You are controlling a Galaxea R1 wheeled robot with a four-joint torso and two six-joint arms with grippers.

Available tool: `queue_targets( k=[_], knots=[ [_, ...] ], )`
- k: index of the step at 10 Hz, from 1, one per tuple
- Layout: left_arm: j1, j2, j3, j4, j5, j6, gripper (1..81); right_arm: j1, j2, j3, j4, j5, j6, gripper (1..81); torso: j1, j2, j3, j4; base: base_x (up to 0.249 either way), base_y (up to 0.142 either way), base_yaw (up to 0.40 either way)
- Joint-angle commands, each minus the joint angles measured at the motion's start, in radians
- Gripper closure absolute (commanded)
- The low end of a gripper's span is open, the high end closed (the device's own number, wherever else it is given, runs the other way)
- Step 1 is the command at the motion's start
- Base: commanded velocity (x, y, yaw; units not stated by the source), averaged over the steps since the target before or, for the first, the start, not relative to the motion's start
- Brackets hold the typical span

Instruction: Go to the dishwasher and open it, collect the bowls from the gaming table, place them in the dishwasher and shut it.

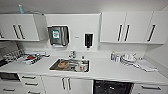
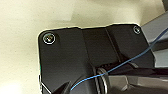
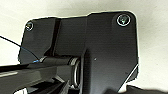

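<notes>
The dishwasher (image 1: 112, 88) sits under the white counter, right of the sink, and shows as a dark, glinting rectangle at the lower edge of the head view. I cannot tell how its door stands. The gaming table and the bowls are out of view. The left wrist view holds the arm's dark plate (image 2: 75, 57) with a thin blue cable across it, over a pale surface. The right wrist view holds the other arm's dark plate (image 3: 100, 50) over a similar pale surface.
A steel sink (image 1: 70, 65) with dishes and something orange in it is set in the counter (image 1: 105, 71). A dish rack (image 1: 30, 58) stands at the left, stacked white plates (image 1: 128, 59) and bottles at the right. White wall cabinets (image 1: 127, 27) hang above, drawers (image 1: 31, 81) below.
</notes>
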Motion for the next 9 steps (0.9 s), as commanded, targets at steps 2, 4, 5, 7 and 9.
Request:
queue_targets(
  k=[2, 4, 5, 7, 9],
  knots=[
    [-0.05, -0.003, -0.002, -0.003, 0.041, -0.002, 1.0, 0.046, 0.003, 0.005, 0.006, -0.05, -0.006, 1.0, 0.0, 0.0, 0.0, 0.0, 0.0, 0.0, 0.0],
    [-0.05, -0.008, -0.002, -0.004, 0.039, -0.002, 1.0, 0.046, 0.004, 0.007, 0.005, -0.052, -0.007, 1.0, 0.0, 0.0, 0.0, 0.0, 0.0, 0.0, 0.094],
    [-0.05, -0.008, 0.0, -0.004, 0.039, -0.002, 1.0, 0.045, 0.004, 0.007, 0.005, -0.05, -0.007, 1.0, 0.0, 0.0, 0.0, 0.0, 0.0, 0.0, 0.176],
    [-0.05, -0.008, -0.002, -0.004, 0.041, -0.002, 1.0, 0.043, 0.006, 0.007, 0.003, -0.052, -0.007, 1.0, 0.0, 0.0, 0.0, 0.0, 0.0, 0.0, 0.33],
    [-0.05, -0.009, -0.002, -0.004, 0.042, -0.002, 1.0, 0.042, 0.007, 0.007, 0.005, -0.05, -0.007, 1.0, -0.001, 0.0, 0.0, 0.0, 0.0, 0.0, 0.357]
  ],
)
